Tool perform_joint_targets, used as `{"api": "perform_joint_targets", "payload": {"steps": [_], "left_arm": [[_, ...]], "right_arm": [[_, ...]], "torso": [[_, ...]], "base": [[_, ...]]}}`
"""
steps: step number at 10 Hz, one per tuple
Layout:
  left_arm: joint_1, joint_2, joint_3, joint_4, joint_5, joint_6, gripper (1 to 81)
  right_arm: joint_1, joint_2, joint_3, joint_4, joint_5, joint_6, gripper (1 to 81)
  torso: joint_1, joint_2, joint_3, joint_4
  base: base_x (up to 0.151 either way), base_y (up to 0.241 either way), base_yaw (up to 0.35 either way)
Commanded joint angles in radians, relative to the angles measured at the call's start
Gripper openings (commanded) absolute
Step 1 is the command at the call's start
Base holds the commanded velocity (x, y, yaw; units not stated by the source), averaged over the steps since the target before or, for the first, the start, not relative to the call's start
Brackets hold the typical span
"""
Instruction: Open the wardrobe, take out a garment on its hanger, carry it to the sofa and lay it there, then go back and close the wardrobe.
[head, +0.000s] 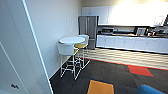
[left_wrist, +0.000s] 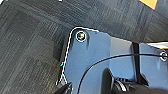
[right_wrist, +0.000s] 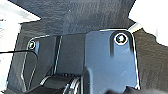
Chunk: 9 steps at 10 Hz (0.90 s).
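Close against the head camera's left edge stands a tall white panel with a small dark paired handle low on it (head: 14, 86); I take it for a door of the white wardrobe (head: 15, 50), though how far it stands open I cannot tell. Beyond it a plain pale wall runs back to a round white high desk (head: 72, 40) with white wire-legged stools (head: 67, 50) tucked under, one with a yellow seat. Farther off are a steel fridge (head: 88, 26) and a long white kitchen counter (head: 130, 42) carrying small appliances too blurred to name. A corner of the bright blue sofa (head: 150, 90) shows low on the right, near an orange carpet tile (head: 100, 87).

Both wrist views look down on dark grey carpet (left_wrist: 30, 50) past the robot's own plates; whether either tool is released or clenched, I cannot tell. A white shape at the edge of the right wrist view (right_wrist: 150, 17) may be fabric, but that is unsure.

Judging by this, the robot is driving beside the wardrobe. Doing it well means turning slowly, keeping clear of the door edge and the stools.
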Motion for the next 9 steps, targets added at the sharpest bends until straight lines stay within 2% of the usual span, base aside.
{"api": "perform_joint_targets", "payload": {"steps": [1,9], "left_arm": [[-0.055,-0.019,-0.003,-0.001,0.038,0.003,81.1],[-0.045,0.008,-0.003,0.01,0.046,0.018,81.1]], "right_arm": [[0.055,-0.006,0.008,0.013,-0.044,0.004,81.1],[0.047,0.011,0.004,0.0,-0.043,0.001,81.1]], "torso": [[0.0,0.0,0.0,0.0],[0.0,0.0,0.0,0.0]], "base": [[0.0,0.0,0.278],[0.0,0.0,0.278]]}}
